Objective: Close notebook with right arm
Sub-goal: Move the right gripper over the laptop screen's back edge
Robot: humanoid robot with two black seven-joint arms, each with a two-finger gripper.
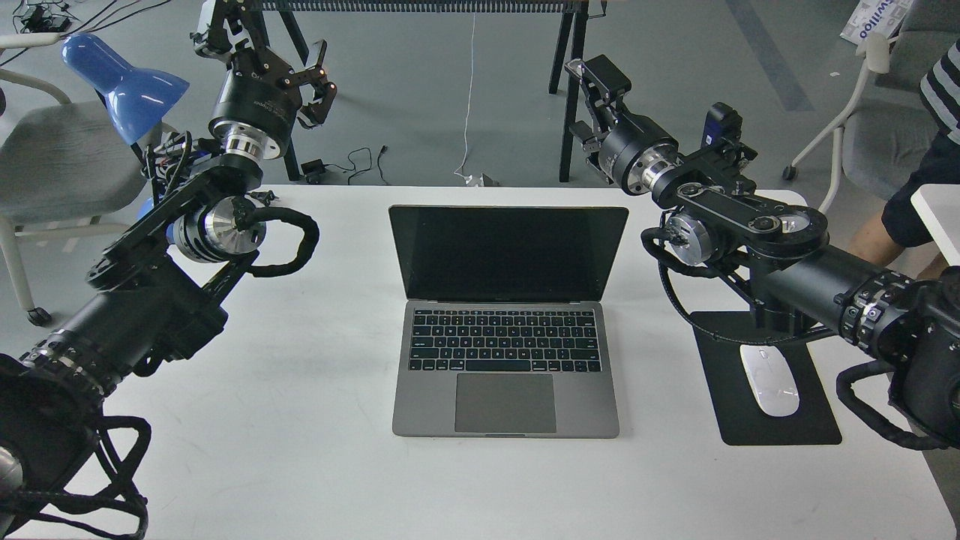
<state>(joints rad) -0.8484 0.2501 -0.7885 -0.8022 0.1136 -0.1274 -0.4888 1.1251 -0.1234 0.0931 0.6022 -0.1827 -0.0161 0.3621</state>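
The notebook is a grey laptop [506,367] lying open in the middle of the white table [300,450], its dark screen [508,251] upright and facing me. My right gripper [583,109] is above the table's far edge, just behind the screen's top right corner. It does not touch the lid, and its fingers stand apart and hold nothing. My left gripper [270,51] is raised at the far left, open and empty, well away from the laptop.
A white mouse [769,379] lies on a black pad [772,427] right of the laptop, partly under my right arm. A blue desk lamp [124,82] and a grey chair [52,161] are at the far left. Black table legs [574,90] stand behind. A person sits at the right edge [937,112].
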